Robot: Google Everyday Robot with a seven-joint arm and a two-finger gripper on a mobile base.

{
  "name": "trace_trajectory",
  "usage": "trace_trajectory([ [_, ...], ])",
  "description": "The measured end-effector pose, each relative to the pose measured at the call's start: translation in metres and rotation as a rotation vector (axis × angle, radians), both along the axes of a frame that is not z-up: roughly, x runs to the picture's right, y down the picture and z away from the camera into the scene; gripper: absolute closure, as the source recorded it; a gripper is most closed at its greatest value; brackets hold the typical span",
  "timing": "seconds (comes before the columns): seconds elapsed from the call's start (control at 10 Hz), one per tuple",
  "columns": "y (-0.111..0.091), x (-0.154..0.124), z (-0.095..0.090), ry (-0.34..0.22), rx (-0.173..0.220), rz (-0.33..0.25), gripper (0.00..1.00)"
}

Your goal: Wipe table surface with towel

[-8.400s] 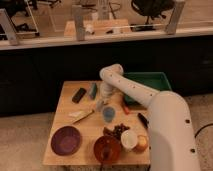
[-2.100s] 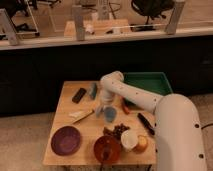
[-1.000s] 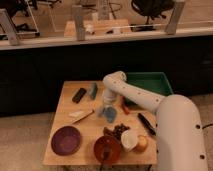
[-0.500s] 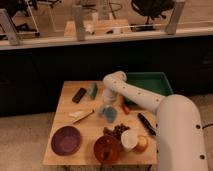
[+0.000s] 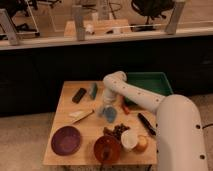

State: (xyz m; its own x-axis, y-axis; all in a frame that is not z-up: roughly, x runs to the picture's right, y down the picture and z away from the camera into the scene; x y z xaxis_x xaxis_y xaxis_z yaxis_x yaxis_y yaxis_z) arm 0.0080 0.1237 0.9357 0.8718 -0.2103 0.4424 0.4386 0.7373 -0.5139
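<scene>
A small blue-grey towel (image 5: pixel 110 115) lies bunched near the middle of the wooden table (image 5: pixel 60 112). My gripper (image 5: pixel 105 107) hangs straight down from the white arm (image 5: pixel 131 92) and sits at the towel's upper left edge, touching or just above it. The gripper's tip is partly hidden against the towel.
Around the towel are a black remote (image 5: pixel 79 95), a teal object (image 5: pixel 93 90), a pale knife-like tool (image 5: pixel 81 116), a purple plate (image 5: pixel 66 140), a brown bowl (image 5: pixel 106 148), dark grapes (image 5: pixel 117 131), a white cup (image 5: pixel 130 139), an orange fruit (image 5: pixel 142 144), a black tool (image 5: pixel 146 123) and a green tray (image 5: pixel 150 82).
Since the earliest frame the arm has lowered slightly toward the towel. Over the last second nothing has visibly moved.
</scene>
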Motion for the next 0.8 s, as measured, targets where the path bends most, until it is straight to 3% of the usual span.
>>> trace_trajectory([
  [0.7,0.0002,0.0001,0.0001,0.000,0.000,0.000,0.87],
  [0.8,0.0002,0.0000,0.0001,0.000,0.000,0.000,0.82],
])
